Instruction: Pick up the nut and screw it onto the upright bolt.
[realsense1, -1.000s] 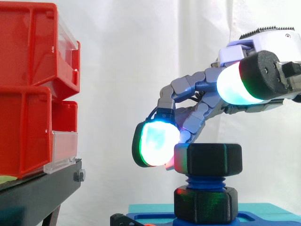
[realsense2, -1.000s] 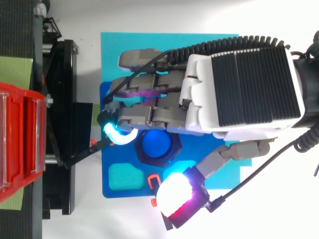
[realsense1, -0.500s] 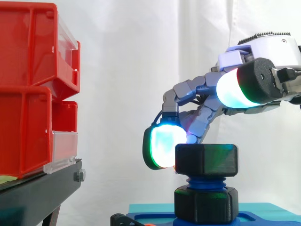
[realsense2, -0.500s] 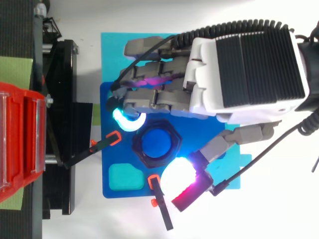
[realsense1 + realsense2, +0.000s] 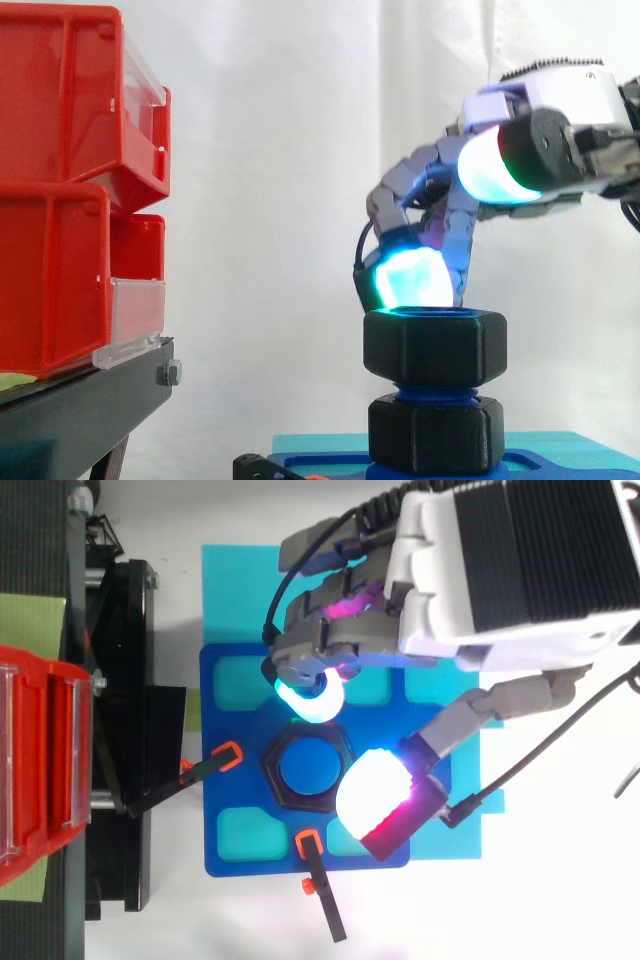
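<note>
The black hex nut (image 5: pixel 435 347) (image 5: pixel 305 770) sits on the thread of the upright blue bolt (image 5: pixel 435 390) (image 5: pixel 307 767). The bolt rises from a black hex base (image 5: pixel 435 435) on the blue plate (image 5: pixel 232 810). My hand (image 5: pixel 500 560) (image 5: pixel 560 95) hovers over it with its fingers curled. One glowing cyan fingertip (image 5: pixel 410 280) (image 5: pixel 305 695) rests at the nut's top rim on the far side. The thumb pad (image 5: pixel 495 170) (image 5: pixel 372 790) stays well above the nut and clear of it. Nothing is held.
Stacked red bins (image 5: pixel 60 190) on a black stand (image 5: pixel 80 400) fill the left. Two black clamp arms with orange tips (image 5: pixel 225 755) (image 5: pixel 312 848) lie at the plate's left and front. A cyan mat (image 5: pixel 240 590) lies under the plate.
The hand rose and swung toward the far side; its fingertip went from the nut's left flank to its top rim. The thumb moved in over the nut's edge. The nut sits slightly lower.
</note>
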Tool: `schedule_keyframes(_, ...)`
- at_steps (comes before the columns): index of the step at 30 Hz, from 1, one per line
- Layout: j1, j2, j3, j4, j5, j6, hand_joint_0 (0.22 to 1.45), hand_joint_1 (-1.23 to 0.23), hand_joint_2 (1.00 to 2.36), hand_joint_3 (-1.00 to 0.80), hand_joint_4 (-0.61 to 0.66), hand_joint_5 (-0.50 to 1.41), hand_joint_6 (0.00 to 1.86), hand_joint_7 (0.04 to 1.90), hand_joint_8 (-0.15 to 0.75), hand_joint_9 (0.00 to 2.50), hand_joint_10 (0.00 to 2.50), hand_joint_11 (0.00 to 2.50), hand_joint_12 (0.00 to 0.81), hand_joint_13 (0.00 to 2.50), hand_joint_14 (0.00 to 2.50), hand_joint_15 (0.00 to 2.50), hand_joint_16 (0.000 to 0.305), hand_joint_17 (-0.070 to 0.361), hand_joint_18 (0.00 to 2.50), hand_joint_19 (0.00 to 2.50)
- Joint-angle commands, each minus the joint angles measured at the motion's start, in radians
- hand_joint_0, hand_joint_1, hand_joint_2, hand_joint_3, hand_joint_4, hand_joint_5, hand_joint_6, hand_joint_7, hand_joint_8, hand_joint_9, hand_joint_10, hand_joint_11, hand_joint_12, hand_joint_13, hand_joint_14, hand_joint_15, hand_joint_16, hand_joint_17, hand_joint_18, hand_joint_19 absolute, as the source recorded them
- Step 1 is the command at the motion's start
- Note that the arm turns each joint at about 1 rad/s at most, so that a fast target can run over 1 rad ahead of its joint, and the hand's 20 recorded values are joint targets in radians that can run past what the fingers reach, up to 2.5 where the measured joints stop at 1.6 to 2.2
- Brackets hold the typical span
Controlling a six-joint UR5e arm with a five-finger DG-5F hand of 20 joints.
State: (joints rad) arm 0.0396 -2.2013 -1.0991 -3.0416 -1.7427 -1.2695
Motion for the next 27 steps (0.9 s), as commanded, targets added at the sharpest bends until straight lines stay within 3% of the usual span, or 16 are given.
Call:
schedule_keyframes(1, -0.007, 0.0, 0.056, -0.062, -0.014, -0.022, 0.53, -0.27, 1.0, -0.5, 0.09, 0.05, 0.66, 1.14, 0.23, 1.2, 0.0, 0.0, 0.175, 0.85, 0.0, 0.0, 0.015, 0.033, 0.58, 0.01)
schedule_keyframes(3, -0.007, 0.0, 0.067, -0.072, -0.014, -0.027, 0.53, -0.25, 1.0, -0.5, 0.17, 0.04, 0.5, 1.42, 0.268, 1.13, 0.0, 0.0, 0.197, 0.8, 0.0, 0.0, 0.017, 0.039, 0.51, 0.0)
schedule_keyframes(8, -0.007, 0.0, 0.071, -0.074, -0.015, -0.031, 0.52, -0.19, 1.0, -0.5, 0.26, -0.09, 0.5, 1.03, 0.286, 0.93, 0.0, 0.0, 0.259, 0.71, 0.0, 0.0, 0.026, 0.059, 0.46, 0.02)
schedule_keyframes(12, 0.003, -0.003, 0.067, -0.052, -0.015, -0.03, 0.51, -0.18, 1.0, -0.5, 0.25, -0.12, 0.5, 0.84, 0.267, 0.85, 0.0, 0.0, 0.273, 0.66, 0.0, 0.0, 0.03, 0.067, 0.43, 0.05)
schedule_keyframes(19, 0.026, -0.003, -0.008, 0.086, -0.011, -0.016, 0.49, -0.14, 1.0, -0.5, 0.2, -0.17, 0.5, 0.66, 0.247, 0.59, 0.0, 0.0, 0.312, 0.46, 0.0, 0.0, 0.035, 0.078, 0.24, 0.0)
schedule_keyframes(22, 0.045, -0.003, -0.03, 0.139, -0.006, 0.012, 0.49, -0.14, 1.0, -0.5, 0.17, -0.2, 0.5, 0.62, 0.243, 0.47, 0.0, 0.0, 0.327, 0.35, 0.0, 0.0, 0.037, 0.082, 0.11, 0.0)
schedule_keyframes(27, 0.059, -0.003, -0.05, 0.139, 0.006, 0.021, 0.48, -0.12, 1.0, -0.5, 0.17, -0.2, 0.5, 0.61, 0.233, 0.37, 0.0, 0.0, 0.338, 0.27, 0.0, 0.0, 0.038, 0.087, 0.0, 0.0)
